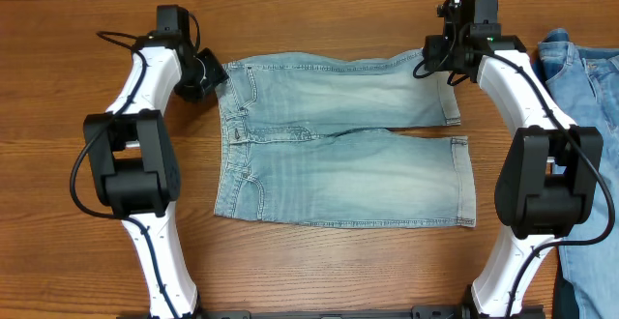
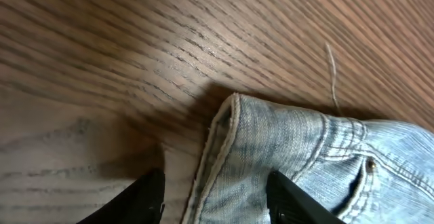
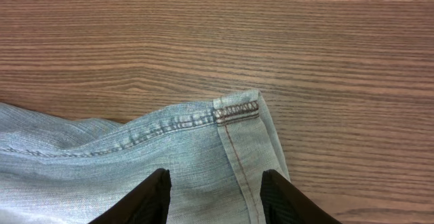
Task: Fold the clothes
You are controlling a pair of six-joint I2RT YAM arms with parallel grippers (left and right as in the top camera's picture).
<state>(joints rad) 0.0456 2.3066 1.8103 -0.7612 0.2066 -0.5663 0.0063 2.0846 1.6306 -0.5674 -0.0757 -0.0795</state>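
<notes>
Shorts are lying flat on the bench, their long axis running across it, with the waistband toward the left arm and both leg hems toward the right arm. The near leg is lying free of either claw; both claws are being held at the far edge. In the left wrist view the left claw is half open and closing, its fingers straddling the far waistband corner, which is lying just ahead of the fingertips. Whether either finger is touching cloth cannot be told from this blurred view. The right claw is being held part open, the far hem corner lying between and just beyond its fingers. Each far corner is thus being covered by its nearer arm, and a fold toward the near edge is judged to be coming. Darker denim is lying apart at the right.
</notes>
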